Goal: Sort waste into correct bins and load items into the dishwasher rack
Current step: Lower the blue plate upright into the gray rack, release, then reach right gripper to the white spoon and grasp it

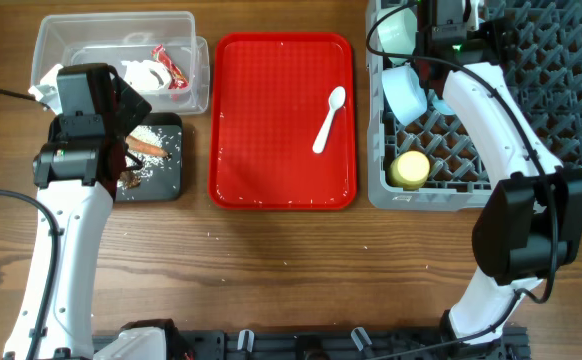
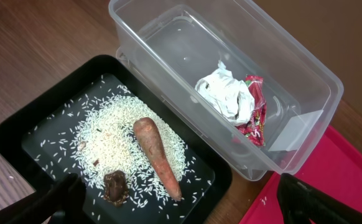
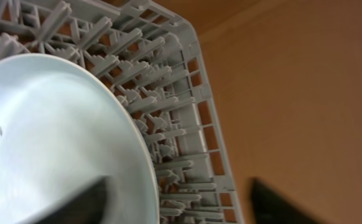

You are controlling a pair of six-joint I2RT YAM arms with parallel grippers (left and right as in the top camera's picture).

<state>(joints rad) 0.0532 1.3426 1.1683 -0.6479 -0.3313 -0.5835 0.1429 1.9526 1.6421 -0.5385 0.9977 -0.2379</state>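
My left gripper (image 1: 121,105) (image 2: 181,205) is open and empty above the black tray (image 2: 19,143), which holds rice (image 2: 106,137), the carrot stick (image 2: 156,155) and the brown lump (image 2: 116,186). The clear tub (image 2: 168,37) holds crumpled paper (image 2: 224,93) and the red wrapper (image 2: 255,112). My right gripper (image 1: 441,30) (image 3: 178,202) is open at the grey rack's (image 1: 571,100) far left corner, with the pale plate's (image 3: 56,137) rim between its fingers. The green bowl (image 1: 396,30), blue bowl (image 1: 406,92) and yellow cup (image 1: 409,168) sit in the rack. The white spoon (image 1: 329,118) lies on the red tray (image 1: 271,150).
The red tray lies between the black tray and the rack. The clear tub (image 1: 81,40) stands behind the black tray (image 1: 166,185). A few rice grains lie on the wooden table in front of the trays. A black rail runs along the front edge.
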